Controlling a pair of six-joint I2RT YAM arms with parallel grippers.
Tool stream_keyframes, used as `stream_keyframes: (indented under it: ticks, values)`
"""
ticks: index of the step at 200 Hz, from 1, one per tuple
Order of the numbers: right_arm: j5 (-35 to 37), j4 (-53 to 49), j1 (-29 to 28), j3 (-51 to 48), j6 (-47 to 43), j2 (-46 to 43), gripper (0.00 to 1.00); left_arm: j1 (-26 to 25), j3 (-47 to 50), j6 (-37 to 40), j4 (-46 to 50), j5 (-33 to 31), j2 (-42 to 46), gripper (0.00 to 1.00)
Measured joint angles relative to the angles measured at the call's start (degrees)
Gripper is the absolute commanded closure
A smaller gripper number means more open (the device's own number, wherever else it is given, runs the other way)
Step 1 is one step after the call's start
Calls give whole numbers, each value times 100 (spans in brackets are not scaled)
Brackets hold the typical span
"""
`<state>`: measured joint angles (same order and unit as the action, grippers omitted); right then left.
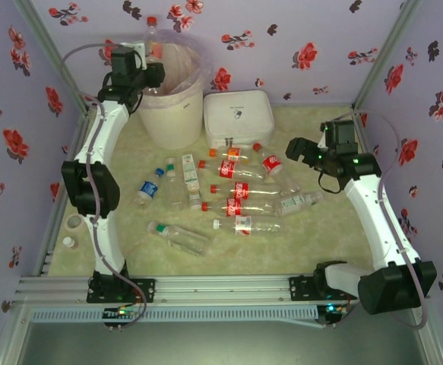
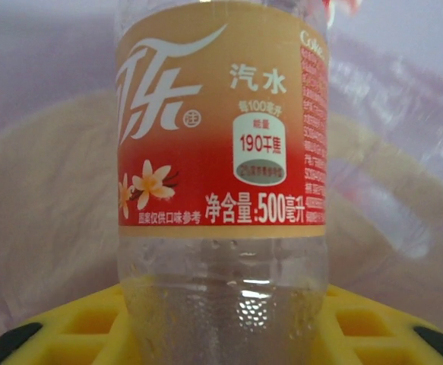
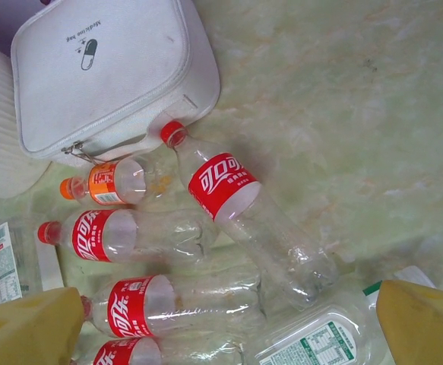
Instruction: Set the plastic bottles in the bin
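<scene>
Release step, by my reading — left gripper [image 1: 151, 72] was closed narrow on a peach-and-red-labelled bottle [image 2: 221, 152], held upright at the left rim of the bin [image 1: 172, 122], back-left. Best done by carrying it further over the mouth before opening, so it clears the pinkish liner [image 1: 203, 67] & drops inside. Right gripper [image 1: 301, 150] hung wide open, empty, above approx. a dozen bottles [image 1: 240, 191] lying flat. Surface: pale green marbled mat [image 1: 297, 243], white case [image 1: 238, 114] beside the bin — lilac flowered walls [image 1: 282, 46] all round.
</scene>
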<state>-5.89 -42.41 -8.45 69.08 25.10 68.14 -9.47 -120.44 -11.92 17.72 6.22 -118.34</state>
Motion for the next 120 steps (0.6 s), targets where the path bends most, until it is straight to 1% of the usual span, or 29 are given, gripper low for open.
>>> stream_keyframes:
  ticks: [32, 62, 80, 120]
  values:
    - [52, -2, 70, -83, 15, 0, 1, -33, 0, 127, 142, 50, -35, 31]
    - [136, 4, 173, -173, 103, 0, 1, -50, 0, 168, 190, 109, -35, 20]
    - [168, 4, 234, -258, 157, -4, 1, -55, 0, 186, 212, 136, -35, 18]
    - [286, -13, 400, -396, 284, -90, 1, -55, 0, 186, 234, 151, -33, 17]
